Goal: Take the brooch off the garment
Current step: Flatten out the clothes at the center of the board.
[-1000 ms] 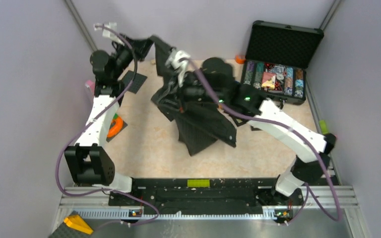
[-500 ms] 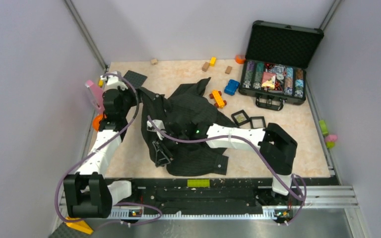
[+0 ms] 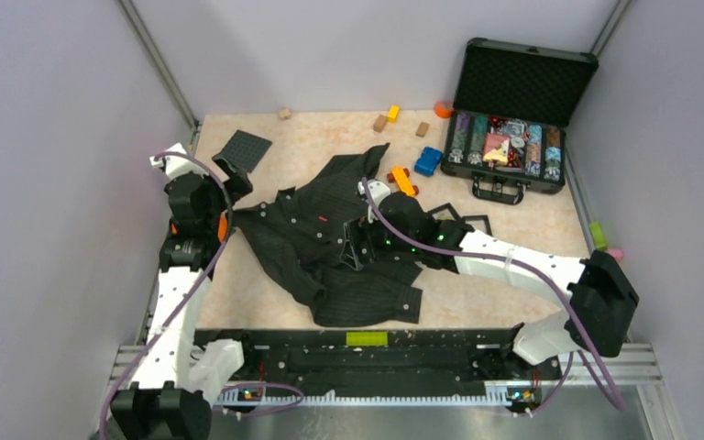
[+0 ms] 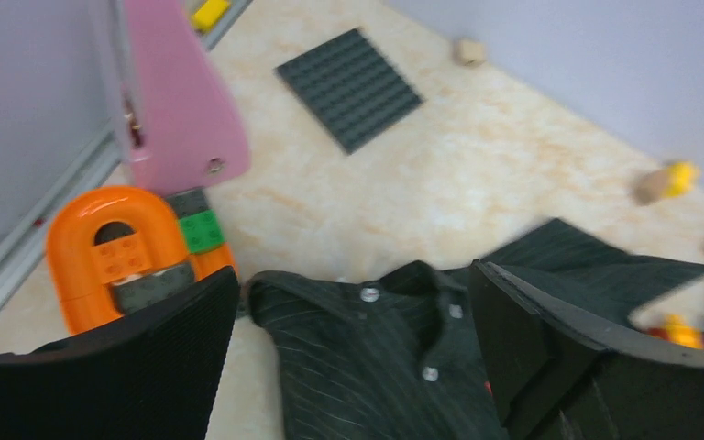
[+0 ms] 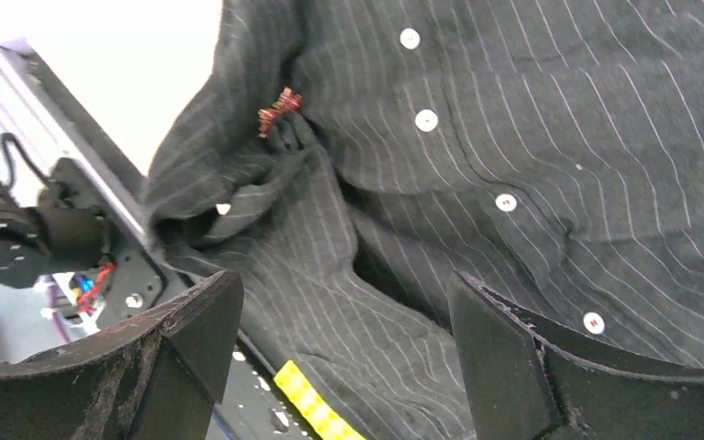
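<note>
The left gripper [image 4: 353, 280] and right gripper [image 5: 344, 284] have just opened wide, both empty; the dropped garment [image 3: 312, 243] lies mid-frame, its brooch [image 5: 280, 101] still pinned, removal undone.

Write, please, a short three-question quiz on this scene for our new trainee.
1. True or false: the left gripper and the right gripper both have their jaws apart.
2. What lies directly under the right gripper? A the shirt; B a book; C a plate.
3. Fill in: the lid of the case at the far right stands ____.
Key: 1 true; 2 A; 3 open.
</note>
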Action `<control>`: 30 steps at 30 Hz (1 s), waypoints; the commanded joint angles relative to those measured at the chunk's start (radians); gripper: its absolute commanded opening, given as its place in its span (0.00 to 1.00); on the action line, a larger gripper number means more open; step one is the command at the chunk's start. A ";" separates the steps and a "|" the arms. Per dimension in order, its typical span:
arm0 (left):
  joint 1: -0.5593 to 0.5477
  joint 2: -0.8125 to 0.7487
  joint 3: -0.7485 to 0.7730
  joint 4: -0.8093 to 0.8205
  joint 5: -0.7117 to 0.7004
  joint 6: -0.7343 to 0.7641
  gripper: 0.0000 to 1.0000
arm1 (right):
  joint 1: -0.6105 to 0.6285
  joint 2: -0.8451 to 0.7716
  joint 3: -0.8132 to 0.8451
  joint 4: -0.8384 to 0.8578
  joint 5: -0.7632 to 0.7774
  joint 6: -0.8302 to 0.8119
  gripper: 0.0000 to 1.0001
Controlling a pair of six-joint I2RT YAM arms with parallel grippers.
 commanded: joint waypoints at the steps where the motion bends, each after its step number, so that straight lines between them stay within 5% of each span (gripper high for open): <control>1: -0.022 -0.074 -0.105 -0.130 0.321 -0.141 0.98 | 0.013 0.006 -0.041 -0.050 0.130 -0.007 0.84; 8: -0.060 -0.197 -0.361 -0.136 0.578 -0.201 0.98 | 0.013 0.112 -0.024 0.039 0.250 0.067 0.81; 15: -0.227 -0.192 -0.470 -0.070 0.384 -0.267 0.96 | 0.012 0.334 0.098 0.158 0.324 0.149 0.81; 17: -0.225 -0.148 -0.487 -0.075 0.341 -0.313 0.82 | 0.010 0.370 0.112 0.181 0.368 0.155 0.77; 20: -0.209 -0.156 -0.513 -0.122 0.270 -0.369 0.52 | -0.018 0.446 0.166 0.123 0.431 0.172 0.59; 21: -0.206 -0.187 -0.527 -0.140 0.227 -0.387 0.44 | -0.033 0.453 0.160 0.120 0.437 0.175 0.49; 24: -0.193 -0.286 -0.546 -0.268 -0.013 -0.497 0.00 | -0.098 0.433 0.119 0.143 0.437 0.183 0.10; 25: -0.180 -0.308 -0.531 -0.335 -0.062 -0.518 0.00 | -0.120 0.422 0.110 0.145 0.435 0.182 0.01; 28: -0.155 -0.353 -0.482 -0.472 -0.184 -0.562 0.00 | -0.192 0.399 0.115 0.127 0.442 0.166 0.00; 30: -0.152 -0.374 -0.478 -0.487 -0.200 -0.578 0.12 | -0.227 0.382 0.123 0.111 0.471 0.165 0.00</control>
